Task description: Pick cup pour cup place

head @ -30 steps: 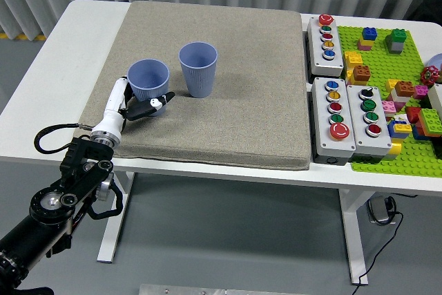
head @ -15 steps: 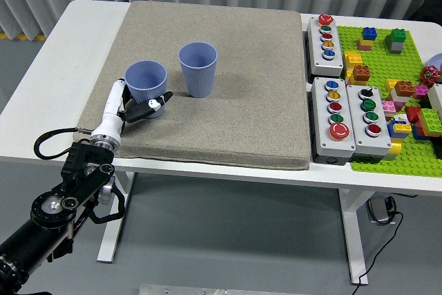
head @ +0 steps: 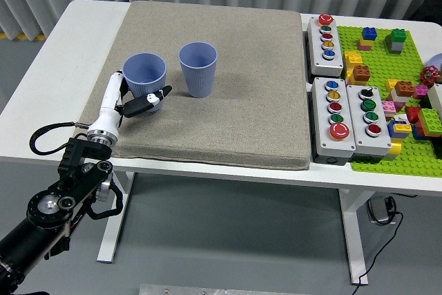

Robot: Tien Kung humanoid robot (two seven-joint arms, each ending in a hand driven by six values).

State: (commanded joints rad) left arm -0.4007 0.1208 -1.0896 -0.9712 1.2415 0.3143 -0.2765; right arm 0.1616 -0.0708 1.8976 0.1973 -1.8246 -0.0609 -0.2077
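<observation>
Farthest left, the robot's left arm (head: 65, 191) rises from the lower corner and reaches in over the grey mat (head: 228, 88) that covers most of the white tabletop (head: 48, 67). Its left hand (head: 135, 98) sits at the near side of the left blue cup (head: 145, 74): the white fingers (head: 114, 94) lie along the cup's left flank and a dark thumb (head: 146, 103) crosses its front low down, so the hand looks closed round the cup's base. Whether the cup is already clear of the mat cannot be told from this view; it stands upright, its mouth open to the camera, and what is inside cannot be made out.

Just right of it, near but apart, the second blue cup (head: 198, 68) stands upright on the mat — likely the one to be poured into. The middle and right of the mat are bare.

Past the mat's right edge lie three grey button boxes (head: 330, 119) with coloured buttons, and beyond them a green baseplate (head: 394, 101) strewn with toy bricks. None of this seems to belong to the task.

The right arm is nowhere in view.

As for progress, it seems early — the grasp looks made and the lift just beginning. Lifting the left cup further, tipping it over its neighbour and setting it back down all appear to be left, judging by both cups upright and side by side
</observation>
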